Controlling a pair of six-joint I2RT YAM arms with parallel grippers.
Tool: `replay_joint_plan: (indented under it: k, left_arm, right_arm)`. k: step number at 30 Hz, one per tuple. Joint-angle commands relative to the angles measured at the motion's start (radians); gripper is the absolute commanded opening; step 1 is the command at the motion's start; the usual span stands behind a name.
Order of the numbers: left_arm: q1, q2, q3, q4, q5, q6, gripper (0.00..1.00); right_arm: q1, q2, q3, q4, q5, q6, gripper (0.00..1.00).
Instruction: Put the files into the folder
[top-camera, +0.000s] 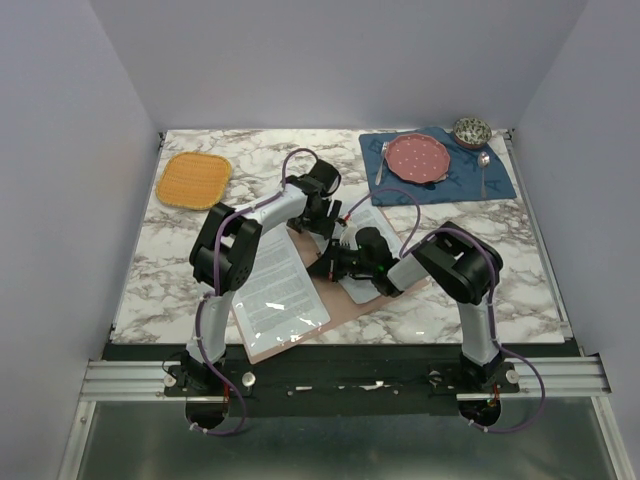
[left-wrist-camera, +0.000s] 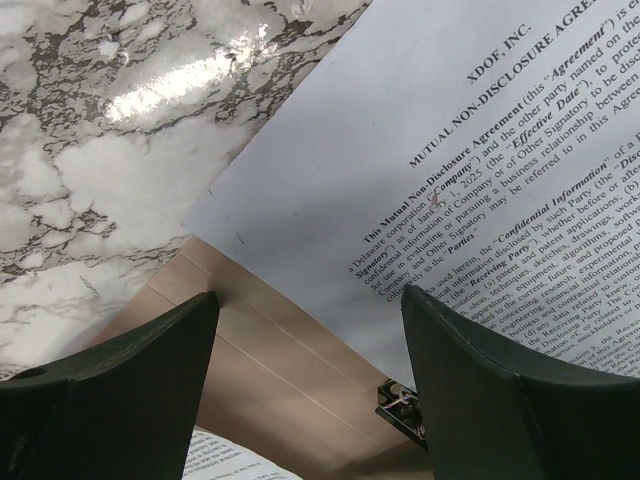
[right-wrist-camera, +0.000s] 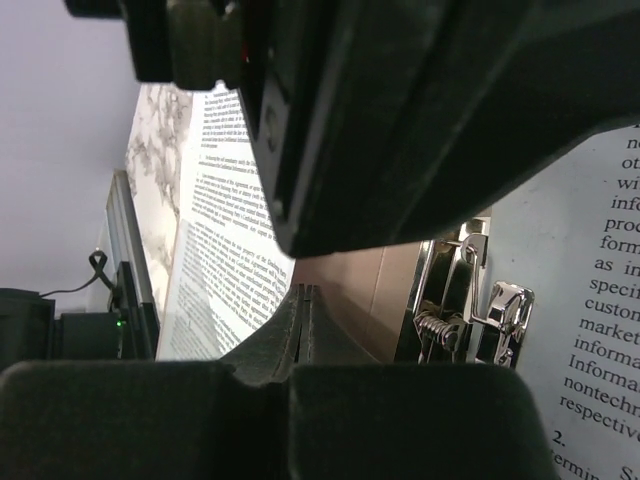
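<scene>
we find both white printed paper sheets (top-camera: 280, 285) on the open pinkish-brown card folder (left-wrist-camera: 270, 380), one overhanging it, closing left to do; left gripper (left-wrist-camera: 308, 300) gapes empty, right gripper (right-wrist-camera: 303, 300) pinched on nothing.

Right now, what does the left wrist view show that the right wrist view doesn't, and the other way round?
Only left wrist: the heading on one file, a mutual non-disclosure agreement, and the left gripper open. Only right wrist: the right gripper shut, and the rail at the table's near edge. Both: the folder, its metal clip, printed text and the marble table.
</scene>
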Motion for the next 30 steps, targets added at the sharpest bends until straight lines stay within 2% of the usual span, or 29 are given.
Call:
replay_joint_plan:
  k: [1, 10, 17, 19, 20, 21, 24, 25, 26, 30]
  left_arm:
    - [0.007, 0.118, -0.075, -0.08, -0.138, 0.054, 0.83]
    - [0.007, 0.064, -0.063, -0.085, -0.141, 0.057, 0.83]
    - [0.007, 0.013, -0.008, -0.108, -0.104, 0.076, 0.83]
    - [0.007, -0.016, 0.012, -0.119, -0.078, 0.083, 0.84]
    - [0.007, -0.025, 0.042, -0.125, -0.072, 0.093, 0.85]
    - [0.007, -0.031, 0.059, -0.136, -0.069, 0.097, 0.86]
    - [0.018, -0.06, 0.139, -0.177, -0.027, 0.125, 0.91]
    - [0.021, -0.083, 0.158, -0.192, -0.004, 0.136, 0.93]
    - [0.03, -0.092, 0.205, -0.205, 0.011, 0.146, 0.98]
    - [0.085, -0.145, 0.34, -0.257, 0.076, 0.189, 0.99]
  right_arm:
    - [-0.025, 0.228, -0.086, -0.555, 0.068, -0.076, 0.01]
    - [-0.033, 0.207, -0.091, -0.557, 0.074, -0.08, 0.01]
    - [-0.033, 0.072, -0.103, -0.529, 0.111, -0.123, 0.01]
    - [-0.033, 0.011, -0.095, -0.538, 0.112, -0.133, 0.09]
    - [-0.031, -0.014, -0.072, -0.546, 0.111, -0.148, 0.16]
    - [-0.03, -0.035, -0.06, -0.561, 0.111, -0.154, 0.27]
    - [-0.019, -0.124, -0.002, -0.626, 0.135, -0.183, 0.44]
    - [-0.017, -0.149, 0.012, -0.659, 0.14, -0.189, 0.47]
    - [-0.014, -0.187, 0.027, -0.681, 0.146, -0.2, 0.51]
    - [-0.011, -0.256, 0.142, -0.765, 0.165, -0.214, 0.68]
